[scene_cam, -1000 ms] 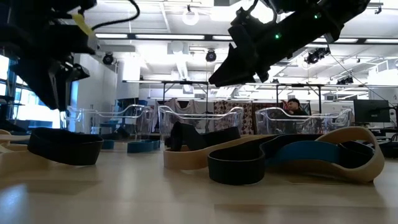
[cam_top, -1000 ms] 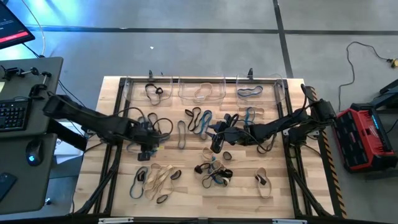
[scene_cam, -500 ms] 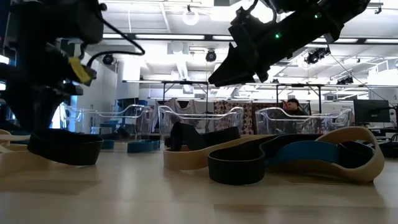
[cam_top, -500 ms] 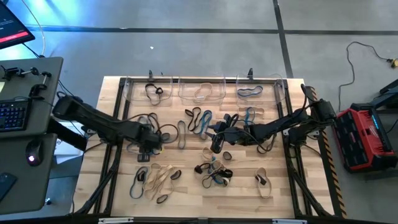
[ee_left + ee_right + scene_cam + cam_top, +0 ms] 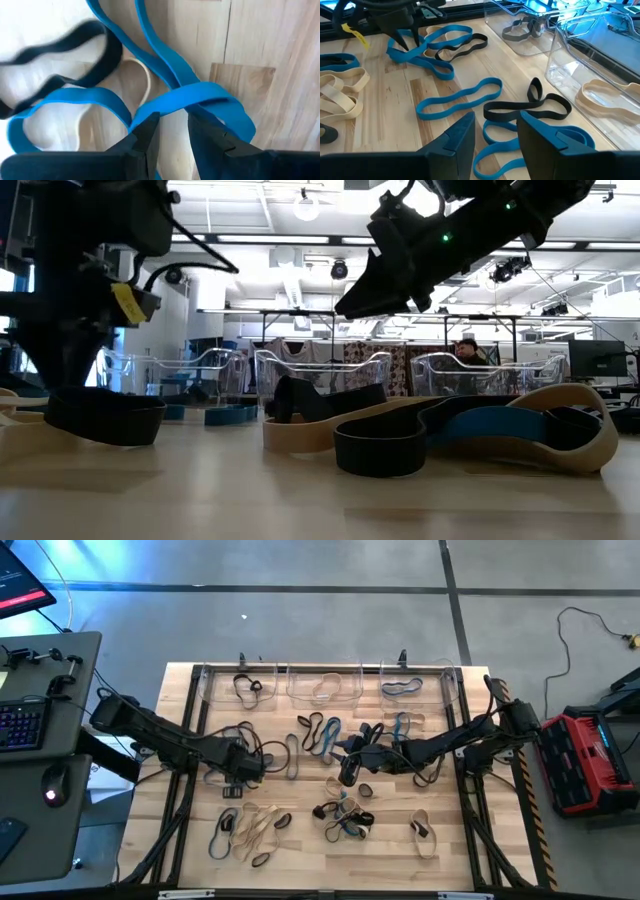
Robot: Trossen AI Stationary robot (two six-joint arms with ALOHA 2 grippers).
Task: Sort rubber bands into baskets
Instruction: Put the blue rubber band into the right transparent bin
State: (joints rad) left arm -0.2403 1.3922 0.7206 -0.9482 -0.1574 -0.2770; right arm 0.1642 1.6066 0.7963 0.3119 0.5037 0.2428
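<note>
Blue, black and tan rubber bands on a pale striped wooden table

The table [image 5: 190,840] is light wood in plank stripes. The rubber bands [image 5: 322,733] come in bright blue, black and tan. Three baskets [image 5: 325,687] along the far edge are clear: the left holds black bands [image 5: 247,688], the middle tan bands [image 5: 324,691], the right a blue band [image 5: 402,688]. Both arms are dark; the left arm carries a yellow tag [image 5: 127,304].

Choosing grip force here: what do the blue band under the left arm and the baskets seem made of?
The blue band: apparently rubber, matte, since it lies flat, twisted and floppy. The baskets: seemingly clear hard plastic, glossy; contents show through the walls, and the rims catch light.
</note>
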